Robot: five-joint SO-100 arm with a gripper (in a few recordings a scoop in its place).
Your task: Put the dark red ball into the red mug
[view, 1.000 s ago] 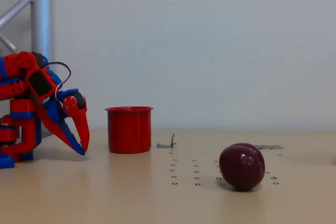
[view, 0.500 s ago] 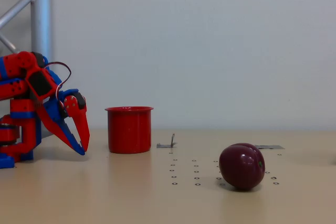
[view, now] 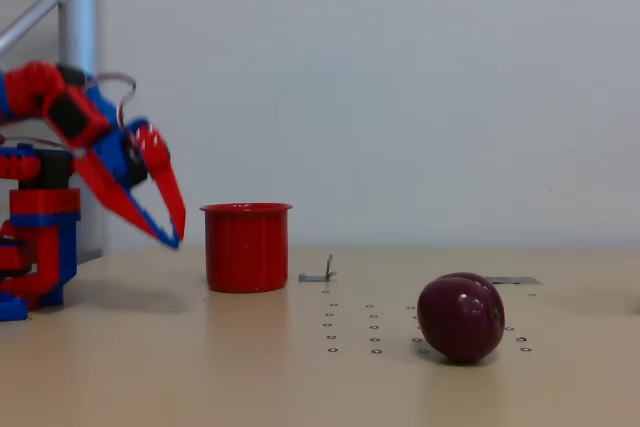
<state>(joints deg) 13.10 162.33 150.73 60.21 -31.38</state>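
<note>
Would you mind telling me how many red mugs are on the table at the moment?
1. The red mug stands upright on the table, left of the dark red ball and just right of the raised gripper.

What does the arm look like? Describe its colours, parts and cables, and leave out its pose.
The arm is built from bright red and blue plastic blocks, with black rectangular motor housings set into the joints. A thin cable loops out above the wrist. The end effector has two long, pointed fingers, mostly red, with blue along the lower one and at its tip. The stacked base segments alternate red and blue.
</note>
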